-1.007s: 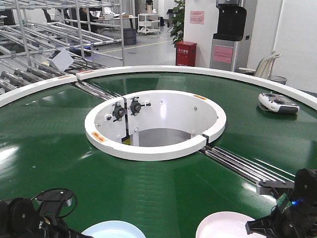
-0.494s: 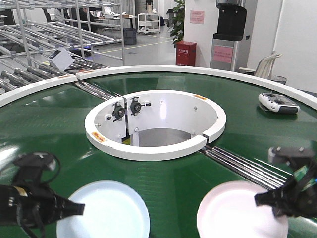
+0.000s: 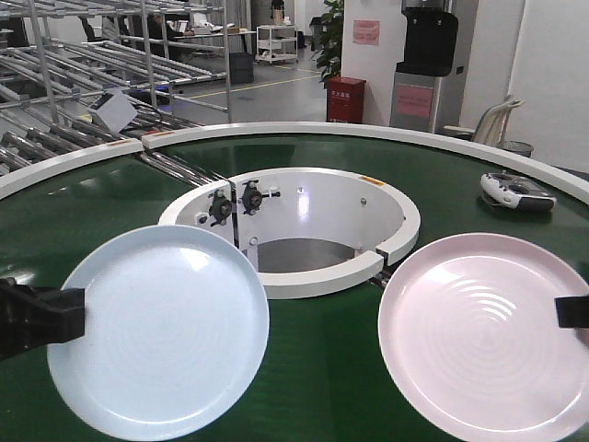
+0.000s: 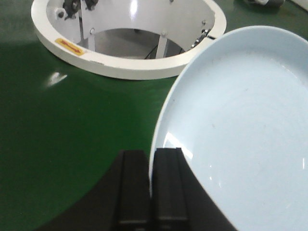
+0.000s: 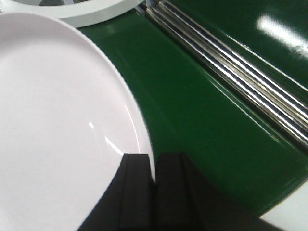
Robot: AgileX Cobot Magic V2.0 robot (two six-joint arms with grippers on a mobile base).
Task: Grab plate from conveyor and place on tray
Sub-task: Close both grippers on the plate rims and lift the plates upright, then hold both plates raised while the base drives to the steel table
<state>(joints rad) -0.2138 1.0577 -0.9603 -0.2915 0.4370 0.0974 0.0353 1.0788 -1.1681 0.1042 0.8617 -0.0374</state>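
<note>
Left tool and right tool are each pressed shut on a plate rim above the conveyor, whose green belt fills the scene. The pale-blue plate hangs tilted on the left and the pink plate on the right. No tray is in view. Each plate is held by one thin edge, so a quick swing could lever it loose.

Front overview, wrist close-ups above conveyor
</note>
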